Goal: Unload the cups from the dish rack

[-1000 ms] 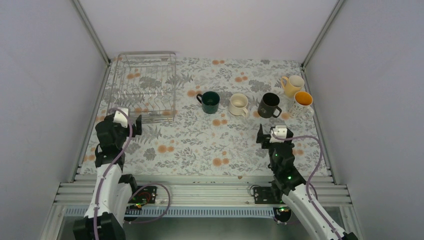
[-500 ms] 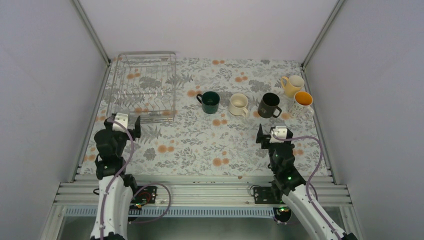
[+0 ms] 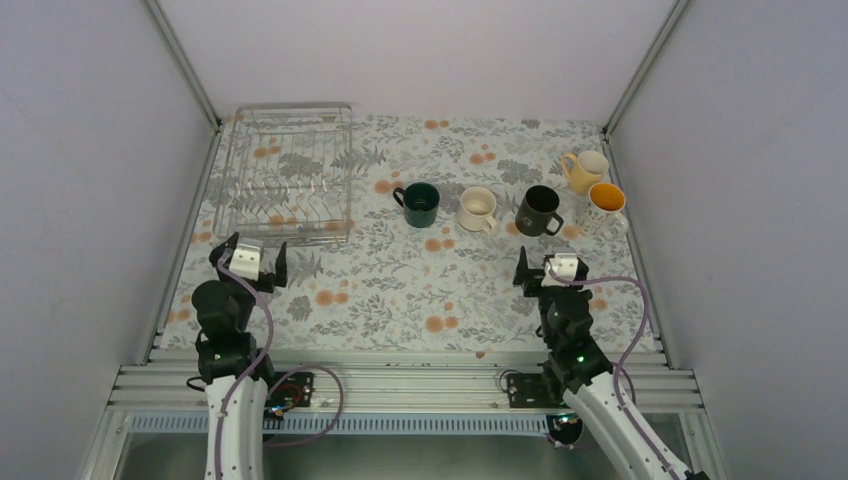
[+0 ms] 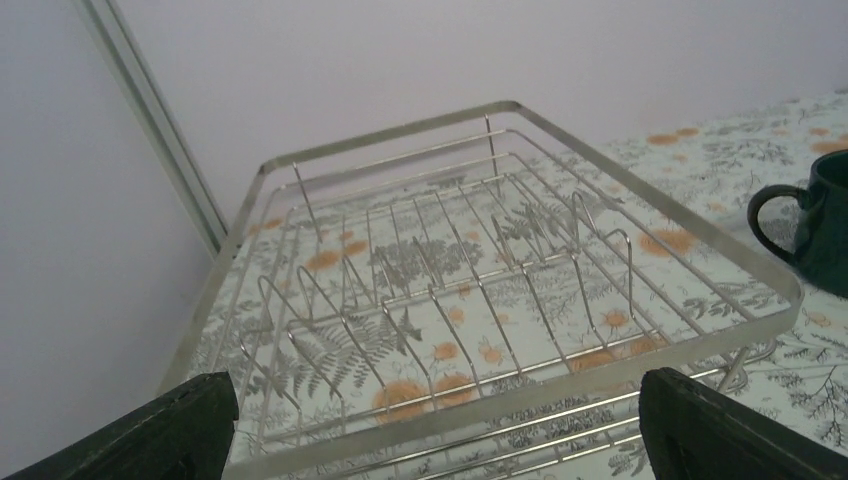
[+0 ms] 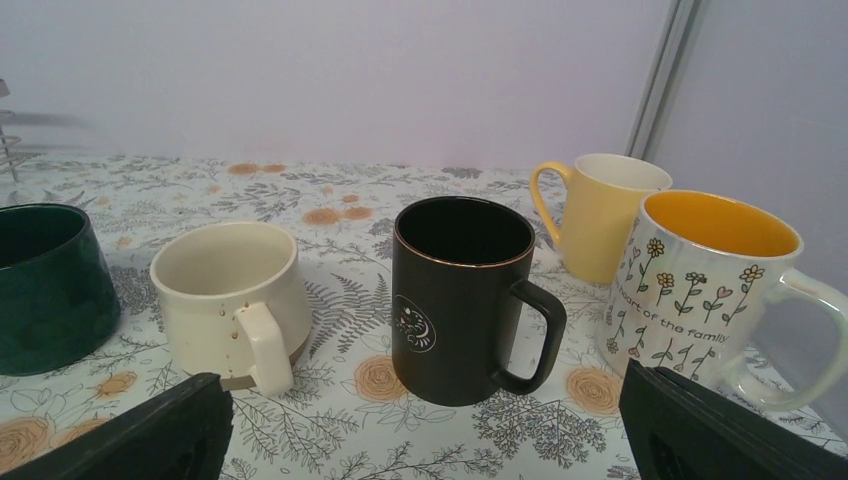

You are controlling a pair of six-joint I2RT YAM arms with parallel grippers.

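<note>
The silvery wire dish rack (image 3: pixel 287 170) stands at the back left with nothing in it, and fills the left wrist view (image 4: pixel 500 300). Five mugs stand upright on the cloth to its right: dark green (image 3: pixel 420 204), cream-beige (image 3: pixel 478 209), black (image 3: pixel 540 210), pale yellow (image 3: pixel 584 171), and white with an orange inside (image 3: pixel 603 207). The right wrist view shows them close: green (image 5: pixel 45 285), cream (image 5: pixel 230 300), black (image 5: pixel 465 295), yellow (image 5: pixel 600 215), white (image 5: pixel 710 285). My left gripper (image 3: pixel 250 262) is open, just in front of the rack. My right gripper (image 3: pixel 545 268) is open, in front of the black mug.
A floral cloth (image 3: pixel 400 290) covers the table. Grey walls and metal frame posts (image 3: pixel 185 65) close in the back and sides. An aluminium rail (image 3: pixel 400 385) runs along the near edge by the arm bases.
My left arm has drawn back toward the near edge, away from the rack's front rim. The right arm has barely moved. The mugs have not moved.
</note>
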